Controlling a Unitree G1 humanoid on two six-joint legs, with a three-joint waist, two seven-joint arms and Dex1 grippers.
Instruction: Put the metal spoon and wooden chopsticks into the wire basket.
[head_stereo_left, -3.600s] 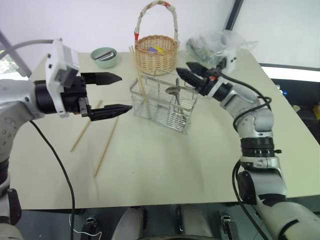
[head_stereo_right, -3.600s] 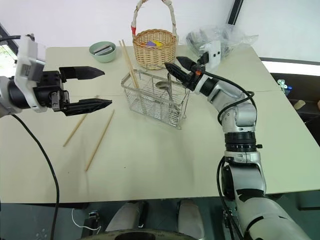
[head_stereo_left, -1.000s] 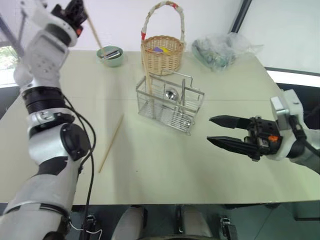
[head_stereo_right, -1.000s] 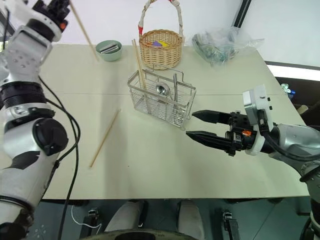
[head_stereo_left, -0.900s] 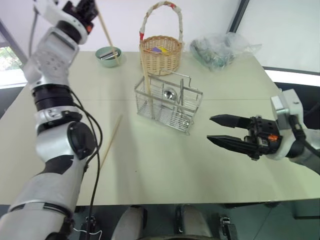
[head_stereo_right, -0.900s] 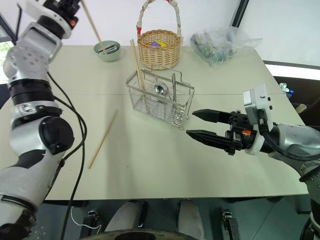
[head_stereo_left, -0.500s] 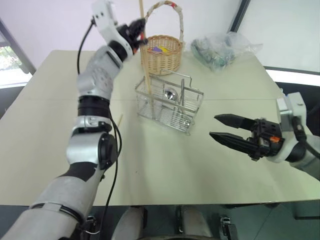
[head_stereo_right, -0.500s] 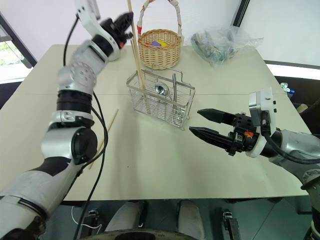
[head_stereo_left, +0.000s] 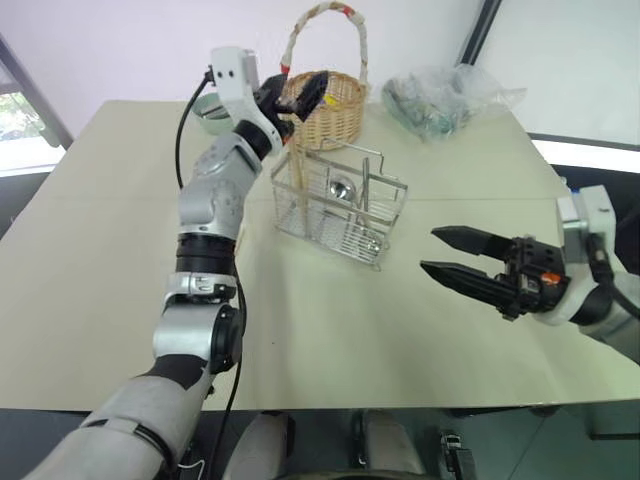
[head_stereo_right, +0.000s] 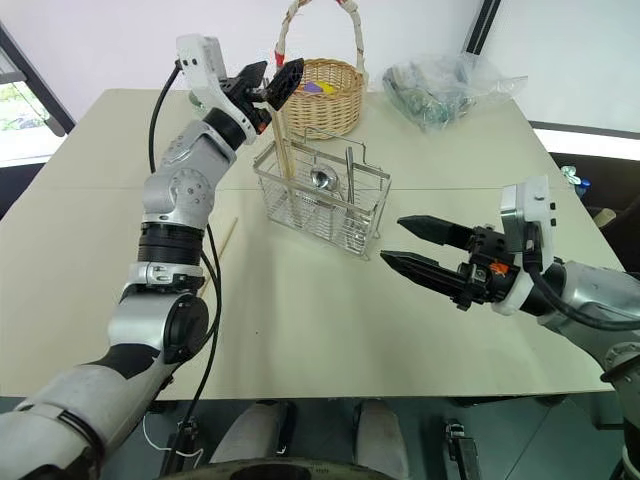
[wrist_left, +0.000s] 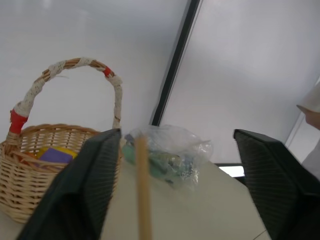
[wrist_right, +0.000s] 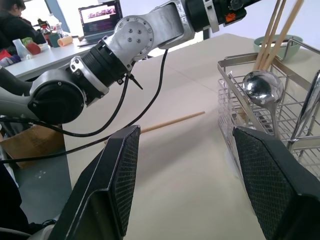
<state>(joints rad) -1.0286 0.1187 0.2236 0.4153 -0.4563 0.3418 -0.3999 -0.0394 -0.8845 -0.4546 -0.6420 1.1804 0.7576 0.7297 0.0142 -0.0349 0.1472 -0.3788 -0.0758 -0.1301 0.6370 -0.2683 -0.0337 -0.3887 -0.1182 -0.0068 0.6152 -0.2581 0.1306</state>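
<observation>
Wire-mesh rect. basket (head_stereo_left: 345, 215) w/ pale wooden chopsticks (head_stereo_left: 297, 180), shiny round-bowled spoon (head_stereo_left: 341, 188).

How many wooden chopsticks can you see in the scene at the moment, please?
4 wooden chopsticks. Three stand upright together at one end of the wire basket; one lies flat on the table, to the basket's left. Others could be hidden.

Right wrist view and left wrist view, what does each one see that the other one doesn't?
Right wrist view: the wire basket with the metal spoon inside, and a loose chopstick lying on the table. Left wrist view: the wicker basket and a plastic bag. Both: an upright wooden chopstick and the tan table.
</observation>
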